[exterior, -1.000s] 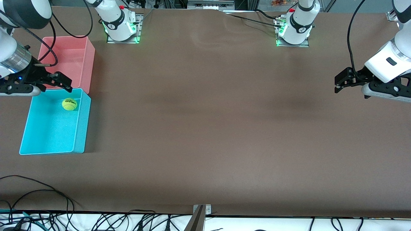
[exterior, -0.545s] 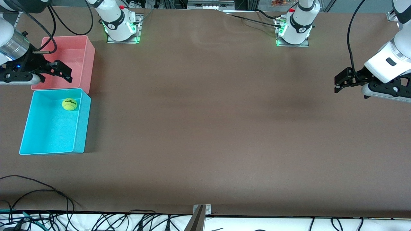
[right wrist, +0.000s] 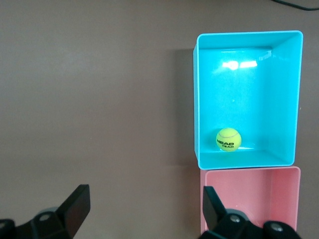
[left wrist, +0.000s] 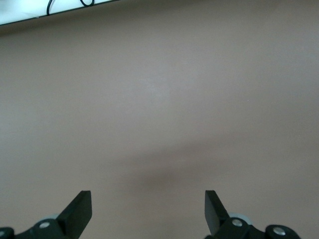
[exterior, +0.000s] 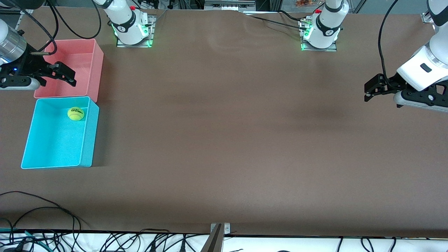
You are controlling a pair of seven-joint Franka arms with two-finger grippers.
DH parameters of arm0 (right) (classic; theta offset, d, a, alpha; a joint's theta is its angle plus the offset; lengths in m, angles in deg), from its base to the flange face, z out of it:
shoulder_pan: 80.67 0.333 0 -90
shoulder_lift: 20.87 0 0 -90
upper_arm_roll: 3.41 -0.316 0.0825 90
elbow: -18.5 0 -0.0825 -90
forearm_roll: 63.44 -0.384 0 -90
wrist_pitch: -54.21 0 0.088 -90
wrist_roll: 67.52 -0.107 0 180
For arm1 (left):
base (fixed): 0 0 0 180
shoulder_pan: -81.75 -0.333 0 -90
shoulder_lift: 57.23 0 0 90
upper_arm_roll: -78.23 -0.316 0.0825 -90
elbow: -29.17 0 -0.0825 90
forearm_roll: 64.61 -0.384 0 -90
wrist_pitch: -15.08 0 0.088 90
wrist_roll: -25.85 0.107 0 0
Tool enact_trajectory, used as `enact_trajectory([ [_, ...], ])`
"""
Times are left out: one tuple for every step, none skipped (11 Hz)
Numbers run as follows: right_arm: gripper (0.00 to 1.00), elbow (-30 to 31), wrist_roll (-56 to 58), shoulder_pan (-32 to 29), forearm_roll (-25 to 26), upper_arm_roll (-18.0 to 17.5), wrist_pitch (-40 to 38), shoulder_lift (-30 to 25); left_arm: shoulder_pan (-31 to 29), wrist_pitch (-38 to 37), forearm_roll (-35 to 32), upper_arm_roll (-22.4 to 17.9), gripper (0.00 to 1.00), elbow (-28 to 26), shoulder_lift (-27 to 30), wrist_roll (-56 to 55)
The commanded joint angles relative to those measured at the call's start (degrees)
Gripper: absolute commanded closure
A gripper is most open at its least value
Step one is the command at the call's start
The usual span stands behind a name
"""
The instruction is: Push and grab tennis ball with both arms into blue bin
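Hovering over the pink bin (exterior: pixel 75 66): right gripper (exterior: pixel 64 74), jaws wide, carrying nothing. Waiting over bare table (exterior: pixel 227 140) at its own end: left gripper (exterior: pixel 371 89), jaws wide, likewise empty. Resting in the blue bin (exterior: pixel 52 159): tennis ball (exterior: pixel 75 113), near the wall adjoining the pink bin. Risk: a low-swinging arm clipping a rim and shifting the bins.

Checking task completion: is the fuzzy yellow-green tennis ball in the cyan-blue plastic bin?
In: tennis ball rests on blue bin's floor.

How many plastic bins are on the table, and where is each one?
2. The blue bin, holding the tennis ball, sits at the right arm's end of the table. The pink bin touches it, farther from the front camera. None seems hidden.
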Motion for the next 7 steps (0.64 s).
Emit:
enact_trajectory([
  [0.0, -4.61, 0.28, 0.59, -1.11, 1.02, -3.66, 1.95, -0.4, -0.83, 0.58, 0.21, 0.0, 0.2, 0.13, 0.25],
  [0.0, -4.61, 0.28, 0.59, -1.03, 1.11, -3.67, 2.12, -0.4, -0.75, 0.5, 0.21, 0.0, 0.2, 0.13, 0.34],
  [0.0, -4.79, 0.28, 0.59, -1.03, 1.11, -3.67, 2.21, -0.4, -0.83, 0.58, 0.21, 0.0, 0.2, 0.13, 0.25],
  [0.0, -4.79, 0.28, 0.59, -0.94, 1.11, -3.67, 2.21, -0.4, -0.83, 0.58, 0.21, 0.0, 0.2, 0.13, 0.25],
  [0.0, -4.88, 0.28, 0.5, -0.94, 1.28, -3.75, 2.21, -0.4, -0.83, 0.5, 0.21, 0.0, 0.2, 0.13, 0.25],
  [0.0, -4.88, 0.37, 0.59, -1.03, 1.8, -4.62, 2.3, -0.4, -0.75, 0.5, 0.21, 0.0, 0.12, 0.13, 0.25],
  [0.0, -5.49, 0.37, 0.59, -1.11, 1.9, -5.33, 2.3, -0.48, -0.83, 0.5, 0.21, 0.0, 0.2, 0.13, 0.25],
])
